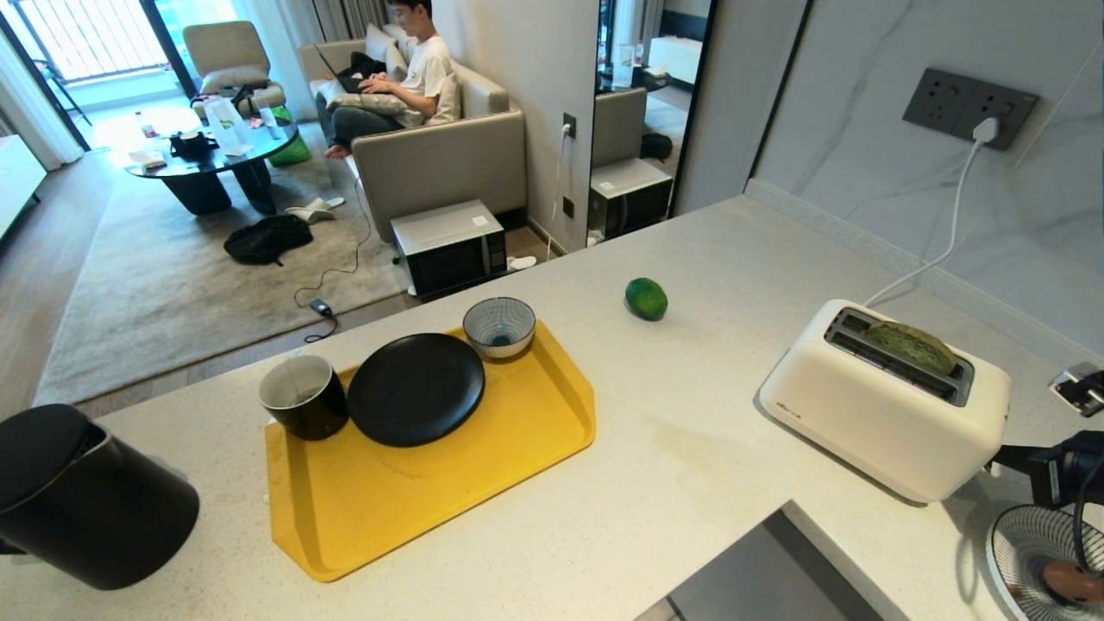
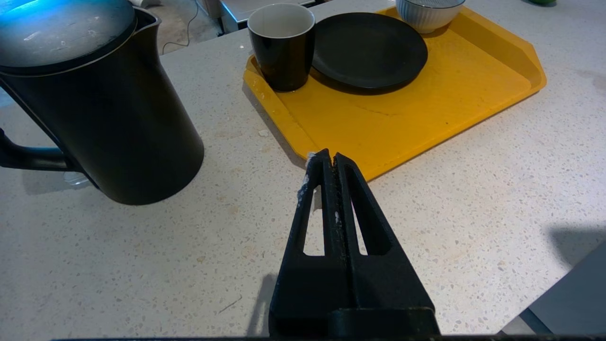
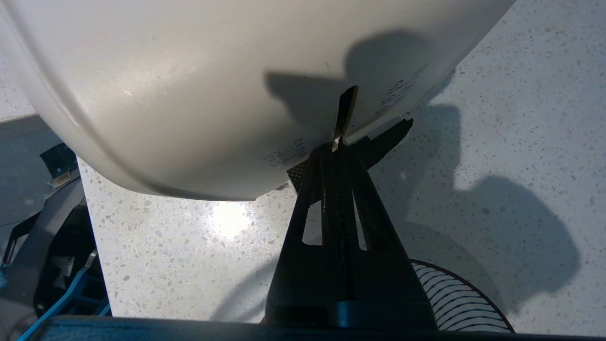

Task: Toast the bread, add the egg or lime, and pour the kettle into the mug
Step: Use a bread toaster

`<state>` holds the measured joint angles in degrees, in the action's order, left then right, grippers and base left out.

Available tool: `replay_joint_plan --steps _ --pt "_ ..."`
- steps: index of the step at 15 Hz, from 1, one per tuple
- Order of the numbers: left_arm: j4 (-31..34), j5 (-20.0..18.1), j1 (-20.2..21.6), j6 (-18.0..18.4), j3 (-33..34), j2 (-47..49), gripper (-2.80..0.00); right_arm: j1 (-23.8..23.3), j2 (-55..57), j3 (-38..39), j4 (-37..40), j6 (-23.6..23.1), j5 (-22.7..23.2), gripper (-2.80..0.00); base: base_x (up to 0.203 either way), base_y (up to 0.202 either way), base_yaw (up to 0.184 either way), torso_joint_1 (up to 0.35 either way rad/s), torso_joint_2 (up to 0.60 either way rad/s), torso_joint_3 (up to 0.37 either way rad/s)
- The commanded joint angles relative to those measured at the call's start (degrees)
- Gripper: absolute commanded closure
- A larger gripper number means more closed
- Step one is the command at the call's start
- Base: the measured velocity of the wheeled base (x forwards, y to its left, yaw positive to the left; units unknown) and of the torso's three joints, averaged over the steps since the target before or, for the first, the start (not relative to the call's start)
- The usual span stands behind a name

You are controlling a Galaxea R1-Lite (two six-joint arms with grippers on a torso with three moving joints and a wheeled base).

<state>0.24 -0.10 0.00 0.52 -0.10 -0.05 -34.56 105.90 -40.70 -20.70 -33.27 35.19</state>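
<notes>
The bread (image 1: pixel 912 347) stands in the far slot of the white toaster (image 1: pixel 880 405) at the right of the head frame, its green top raised above the slot. Judged light, soft and easily crushed; best taken by the exposed crust edge with gentle pressure.

The lime (image 1: pixel 646 298) lies alone on the surface (image 1: pixel 690 466), upper centre of the frame, well apart from the toaster. Judged firm, glossy and prone to roll; a grip across its middle suits.

The kettle (image 1: pixel 82 500) sits at the lower left; judged heavy if filled, rigid, to be taken by its handle (image 2: pixel 28 158). The mug (image 1: pixel 304 397) stands on the yellow tray (image 1: pixel 431 509), touching the black plate (image 1: pixel 416 388).

The right hand (image 3: pixel 337 144) is fully closed, holding nothing, its tips at the toaster's end wall near the base; contact with the lever cannot be confirmed. The left hand (image 2: pixel 330 158) is likewise closed and empty, above the surface just beside the tray's near edge.
</notes>
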Motion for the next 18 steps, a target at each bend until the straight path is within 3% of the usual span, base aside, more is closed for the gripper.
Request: replay_joint_plan --steps 1,18 --pt "0.0 0.0 0.0 0.0 0.0 0.0 0.00 -0.1 0.0 0.0 -0.1 -0.2 0.2 0.00 0.000 0.000 0.000 0.000 0.00 0.000" --pt "0.0 0.0 0.0 0.0 0.0 0.0 0.00 -0.1 -0.3 0.0 0.0 -0.1 0.2 0.00 0.000 0.000 0.000 0.000 0.00 0.000"
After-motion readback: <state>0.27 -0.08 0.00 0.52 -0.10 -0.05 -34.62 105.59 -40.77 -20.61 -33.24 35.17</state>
